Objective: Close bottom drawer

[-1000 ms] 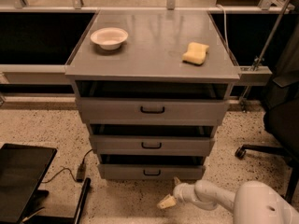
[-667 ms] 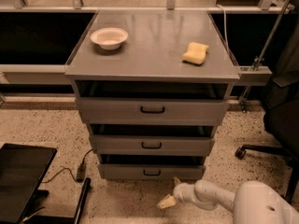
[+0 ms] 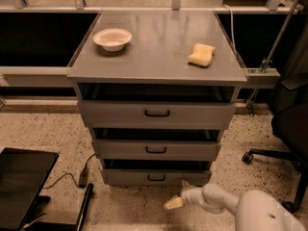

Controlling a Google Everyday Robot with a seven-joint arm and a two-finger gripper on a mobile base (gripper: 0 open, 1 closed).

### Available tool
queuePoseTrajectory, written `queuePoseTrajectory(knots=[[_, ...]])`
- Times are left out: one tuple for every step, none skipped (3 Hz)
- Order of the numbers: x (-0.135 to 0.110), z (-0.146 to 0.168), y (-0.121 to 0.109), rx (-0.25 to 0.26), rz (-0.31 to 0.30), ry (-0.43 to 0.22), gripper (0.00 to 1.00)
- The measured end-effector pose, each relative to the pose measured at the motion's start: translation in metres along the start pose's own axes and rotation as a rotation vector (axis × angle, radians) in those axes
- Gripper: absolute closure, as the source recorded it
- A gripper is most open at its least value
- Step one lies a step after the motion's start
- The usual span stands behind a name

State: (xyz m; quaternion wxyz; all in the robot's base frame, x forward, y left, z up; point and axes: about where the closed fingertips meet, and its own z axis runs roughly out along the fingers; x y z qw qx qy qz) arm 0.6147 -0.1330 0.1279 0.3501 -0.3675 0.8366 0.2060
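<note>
A speckled floor [image 3: 48, 129] is spreading across the lower view, and a grey metal cabinet [image 3: 86, 124] is standing on it, with its flat counter [image 3: 154, 57] facing up. A black office chair [image 3: 288, 129] is sitting at the right edge. A flat black panel [image 3: 21, 182] is lying at the lower left, with a thin cable [image 3: 62, 177] trailing beside it. The robot's white arm [image 3: 231, 203] is reaching in low from the bottom right corner.

Three drawers are stacked in the cabinet. The top drawer [image 3: 120, 114] and middle drawer [image 3: 120, 149] are each showing a dark gap above their fronts. The bottom drawer [image 3: 125, 177] is sitting lowest, just above the floor. It is standing slightly pulled out, with a dark strip showing above its plain front and a small black loop handle [image 3: 156, 177] at its centre.

A white bowl [image 3: 112, 38] is resting on the counter's left side, and a yellow sponge [image 3: 201, 55] is lying well apart on the right.

The tool [image 3: 178, 193] is hanging near the floor, just below the bottom drawer's right end. Its two tan tips are spreading apart and gripping nothing.
</note>
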Motion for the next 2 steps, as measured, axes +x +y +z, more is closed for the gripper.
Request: queuePoseTrajectory(knots=[[-0.0073, 0.0052, -0.0168, 0.027, 0.002, -0.023, 0.00], [-0.0073, 0.0052, -0.0168, 0.027, 0.002, -0.023, 0.00]])
